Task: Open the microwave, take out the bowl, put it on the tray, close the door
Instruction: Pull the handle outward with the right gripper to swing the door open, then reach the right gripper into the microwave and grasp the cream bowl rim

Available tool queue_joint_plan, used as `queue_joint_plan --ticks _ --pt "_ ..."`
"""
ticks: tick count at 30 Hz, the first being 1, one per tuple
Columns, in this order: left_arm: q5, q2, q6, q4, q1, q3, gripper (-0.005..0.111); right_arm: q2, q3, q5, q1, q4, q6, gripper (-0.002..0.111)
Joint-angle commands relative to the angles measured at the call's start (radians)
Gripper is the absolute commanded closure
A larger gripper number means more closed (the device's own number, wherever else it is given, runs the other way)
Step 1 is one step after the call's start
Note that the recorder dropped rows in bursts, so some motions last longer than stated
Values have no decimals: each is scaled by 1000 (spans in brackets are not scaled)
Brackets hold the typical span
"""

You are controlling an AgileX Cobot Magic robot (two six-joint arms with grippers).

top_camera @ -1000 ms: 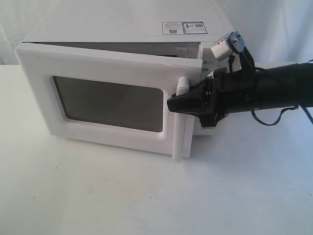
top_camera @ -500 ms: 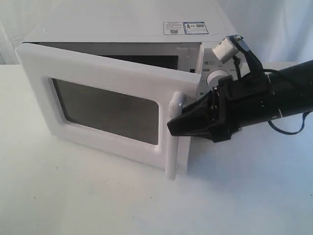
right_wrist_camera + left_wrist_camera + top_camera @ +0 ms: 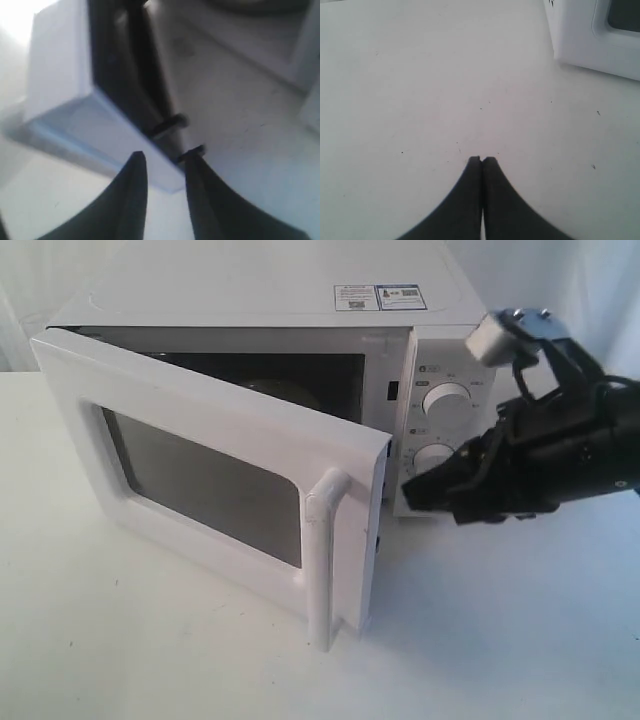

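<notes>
My exterior camera looks down on the microwave (image 3: 250,300) front; both wrist cameras hang low over the counter (image 3: 420,75), sharing the door (image 3: 200,410).

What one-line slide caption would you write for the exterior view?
Microwave door stands part open; the right gripper, open and empty, hovers clear of the handle, in front of the knob panel.

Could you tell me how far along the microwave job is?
Done: the door stands partly open, its handle free. In hand: the right gripper hovers beside the knob panel, jaws slightly apart and empty; the left gripper hangs shut over the table. Left: widen the door if needed, lift out the bowl, seemingly the dim rounded shape inside, set it on a tray not in view, then close up.
</notes>
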Motion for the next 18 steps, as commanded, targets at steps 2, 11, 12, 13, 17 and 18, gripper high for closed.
queue_joint_plan --ticks 2,11,12,13,17,18 --pt "-3 -4 1 -8 3 4 107 1 45 -233 33 146 -109 96" --pt "-3 -4 1 -8 3 4 107 88 55 -162 135 395 -410 108" --pt "-3 -4 1 -8 3 4 107 90 55 -157 145 393 -410 108" --pt "-3 -4 1 -8 3 4 107 90 55 -137 158 386 -410 108" --pt "-3 -4 1 -8 3 4 107 90 55 -52 216 404 -408 108" --pt "-3 -4 1 -8 3 4 107 90 55 -48 238 407 -408 108"
